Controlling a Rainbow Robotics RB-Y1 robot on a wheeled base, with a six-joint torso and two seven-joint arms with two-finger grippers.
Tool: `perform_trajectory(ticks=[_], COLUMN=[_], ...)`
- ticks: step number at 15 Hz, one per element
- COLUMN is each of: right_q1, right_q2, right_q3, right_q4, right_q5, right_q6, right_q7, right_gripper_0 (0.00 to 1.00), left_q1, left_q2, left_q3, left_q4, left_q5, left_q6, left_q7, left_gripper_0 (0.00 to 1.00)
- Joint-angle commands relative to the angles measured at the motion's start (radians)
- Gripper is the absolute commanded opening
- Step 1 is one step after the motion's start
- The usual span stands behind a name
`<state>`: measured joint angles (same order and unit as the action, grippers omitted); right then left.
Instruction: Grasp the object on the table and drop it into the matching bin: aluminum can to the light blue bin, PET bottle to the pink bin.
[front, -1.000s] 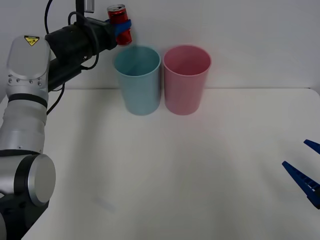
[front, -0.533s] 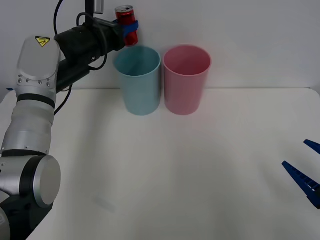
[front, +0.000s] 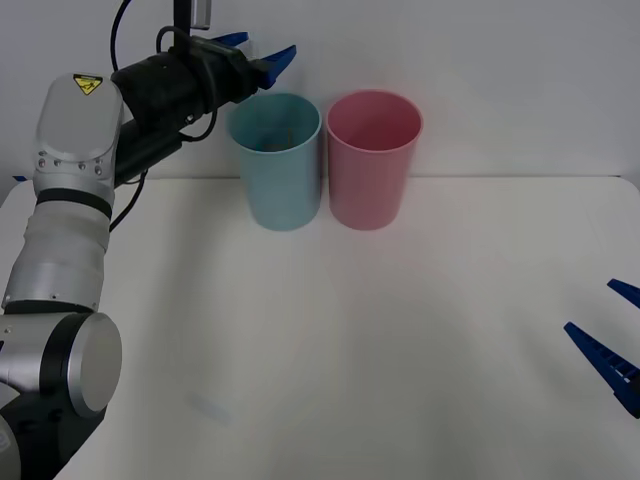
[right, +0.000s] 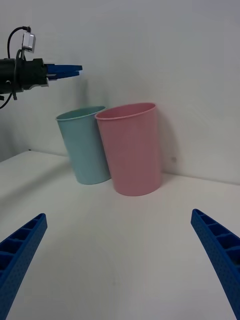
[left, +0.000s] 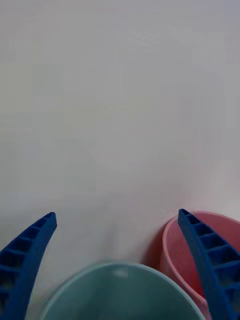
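above light blue bin (front: 275, 160) — open left gripper (front: 258, 50)

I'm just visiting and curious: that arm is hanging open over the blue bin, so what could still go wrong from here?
1. The left pincer hangs open just above the light blue bin; pulling back low might clip its rim and tip it.
2. The pink bin stands right against the blue one, so a knock could shove both.
3. The right pincer waits open at the table edge, unlikely to interfere.
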<state>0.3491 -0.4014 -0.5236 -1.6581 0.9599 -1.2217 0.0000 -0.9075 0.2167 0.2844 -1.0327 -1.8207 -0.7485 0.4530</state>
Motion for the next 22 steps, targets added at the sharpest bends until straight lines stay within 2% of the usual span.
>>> perform_trajectory(ticks=[1, 4, 9, 15, 18, 22], right_q1=[0.0, 0.0, 0.0, 0.0, 0.0, 0.0], right_q2=[0.0, 0.0, 0.0, 0.0, 0.0, 0.0], right_q3=[0.0, 0.0, 0.0, 0.0, 0.0, 0.0], right_q4=[0.0, 0.0, 0.0, 0.0, 0.0, 0.0], right_q5=[0.0, 0.0, 0.0, 0.0, 0.0, 0.0], right_q6=[0.0, 0.0, 0.0, 0.0, 0.0, 0.0], right_q7=[0.0, 0.0, 0.0, 0.0, 0.0, 0.0], right_gripper_0=[1.0, 1.0, 1.0, 1.0, 1.0, 1.0], left_q1=[0.012, 0.061, 0.222, 0.414, 0.523, 0.642], left_q2=[0.003, 0.026, 0.064, 0.072, 0.116, 0.193], left_q3=[-0.001, -0.011, -0.01, 0.098, 0.104, 0.154], left_q4=[-0.001, -0.035, -0.196, -0.379, -0.457, -0.463], left_q5=[0.032, 0.119, 0.239, 0.291, 0.363, 0.489], left_q6=[-0.002, -0.002, -0.008, -0.118, -0.127, -0.207], left_q7=[-0.011, -0.037, -0.06, -0.102, -0.134, -0.267], left_gripper_0=[1.0, 1.0, 1.0, 1.0, 1.0, 1.0])
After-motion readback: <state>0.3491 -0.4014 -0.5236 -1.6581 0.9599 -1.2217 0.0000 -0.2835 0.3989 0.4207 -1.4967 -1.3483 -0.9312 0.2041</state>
